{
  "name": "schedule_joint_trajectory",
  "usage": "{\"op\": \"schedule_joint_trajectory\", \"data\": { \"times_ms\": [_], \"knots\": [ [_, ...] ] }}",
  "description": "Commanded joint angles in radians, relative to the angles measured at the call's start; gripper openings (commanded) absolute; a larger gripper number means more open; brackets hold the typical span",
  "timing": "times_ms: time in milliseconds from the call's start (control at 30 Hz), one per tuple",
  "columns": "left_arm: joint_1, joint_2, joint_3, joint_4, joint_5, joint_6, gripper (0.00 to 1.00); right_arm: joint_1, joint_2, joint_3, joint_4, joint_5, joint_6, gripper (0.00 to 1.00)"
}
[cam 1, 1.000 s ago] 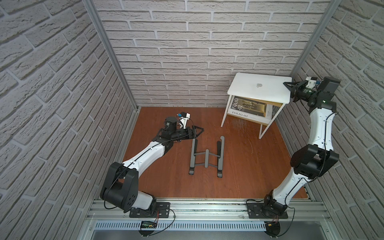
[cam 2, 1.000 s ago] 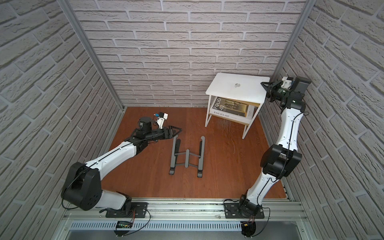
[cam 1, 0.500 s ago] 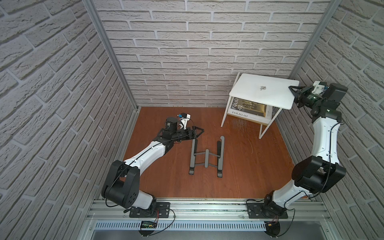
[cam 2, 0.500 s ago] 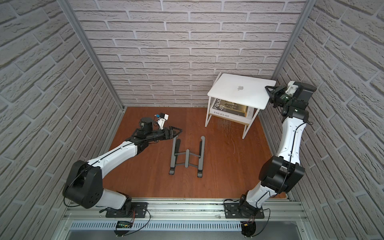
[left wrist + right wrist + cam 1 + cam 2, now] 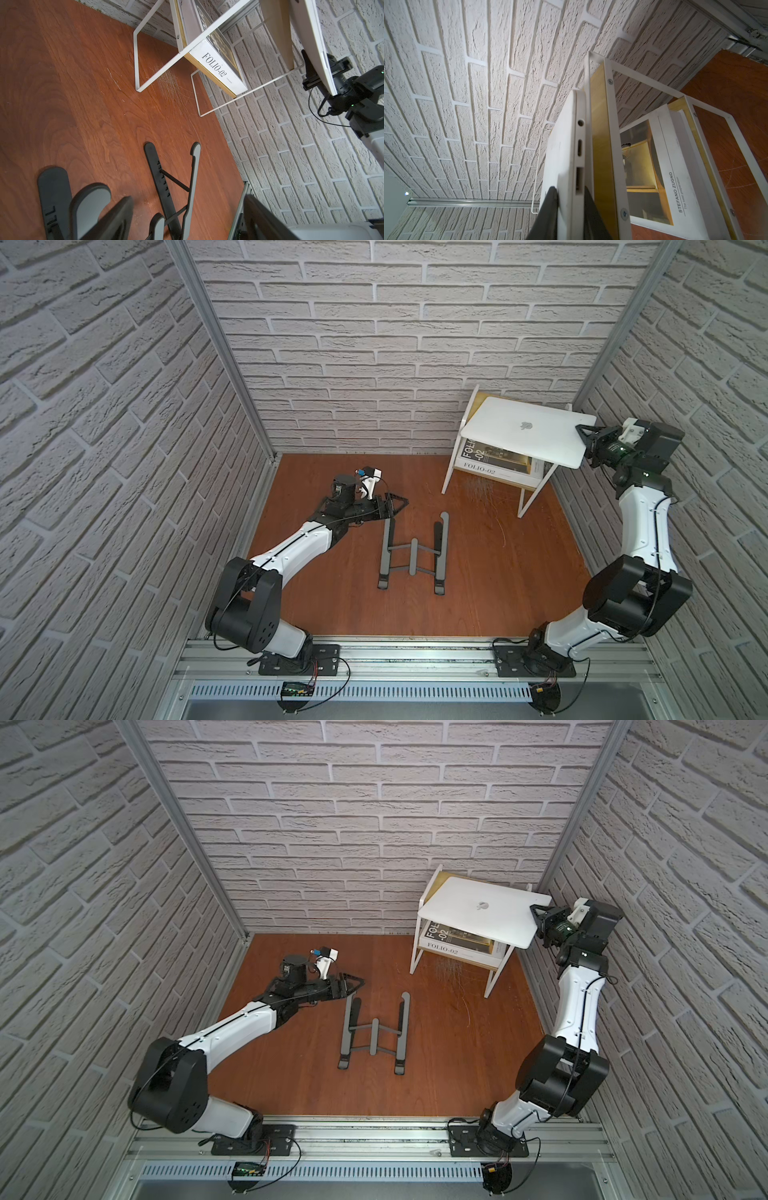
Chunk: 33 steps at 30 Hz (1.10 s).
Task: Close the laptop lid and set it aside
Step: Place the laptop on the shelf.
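My right gripper (image 5: 582, 434) is clamped on the laptop (image 5: 505, 435) at its right-hand short edge. The right wrist view shows why the grip sits there. One finger (image 5: 548, 212) lies on the outer shell and the other on the underside, just beside the port row, so the pinch holds both halves together. The laptop lid (image 5: 482, 898) is down flush on the base, apple logo uppermost. I judge the closing step complete and the set-aside step in hand.

The laptop hangs roughly level over the white shelf rack (image 5: 614, 145) in the far right corner. It is above the FOLIO-02 book (image 5: 482, 469), which lies on the lower tier. In the left wrist view the gripped side stands clear of the rack's wooden top (image 5: 278, 31). Whether the far edge touches the rack I cannot tell from these angles. An edge grip leaves the whole slab cantilevered, so a level attitude limits the twisting load on the grip.

My left gripper (image 5: 397, 502) is spread open and empty. It hovers well above the wooden table (image 5: 478, 585) near the head of the folding stand (image 5: 413, 556), well apart from the laptop. I judge this a standby post, clear of the right arm's path.
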State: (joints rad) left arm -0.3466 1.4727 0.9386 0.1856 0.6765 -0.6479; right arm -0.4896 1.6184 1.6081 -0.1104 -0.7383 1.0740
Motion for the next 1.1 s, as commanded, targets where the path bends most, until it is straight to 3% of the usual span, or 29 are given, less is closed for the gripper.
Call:
{"op": "schedule_joint_trajectory", "data": {
  "times_ms": [0, 100, 233, 600, 833, 1067],
  "knots": [
    [-0.004, -0.007, 0.004, 0.019, 0.003, 0.017, 0.86, -0.019, 0.05, -0.007, 0.181, 0.068, -0.112, 0.03],
    [-0.006, -0.005, 0.005, 0.017, 0.001, 0.017, 0.86, -0.021, 0.038, -0.023, 0.194, 0.067, -0.13, 0.03],
    [-0.005, 0.005, 0.002, 0.028, -0.005, 0.011, 0.86, -0.021, -0.045, -0.163, 0.285, 0.143, -0.135, 0.03],
    [-0.007, 0.027, 0.007, 0.041, 0.0, -0.001, 0.86, -0.022, -0.07, -0.235, 0.392, 0.225, -0.078, 0.03],
    [-0.011, 0.045, 0.018, 0.047, -0.003, -0.005, 0.87, -0.018, -0.064, -0.186, 0.289, 0.253, -0.099, 0.03],
    [-0.026, 0.079, 0.037, 0.065, -0.004, -0.025, 0.88, 0.007, -0.123, -0.251, 0.228, 0.392, -0.028, 0.06]
  ]
}}
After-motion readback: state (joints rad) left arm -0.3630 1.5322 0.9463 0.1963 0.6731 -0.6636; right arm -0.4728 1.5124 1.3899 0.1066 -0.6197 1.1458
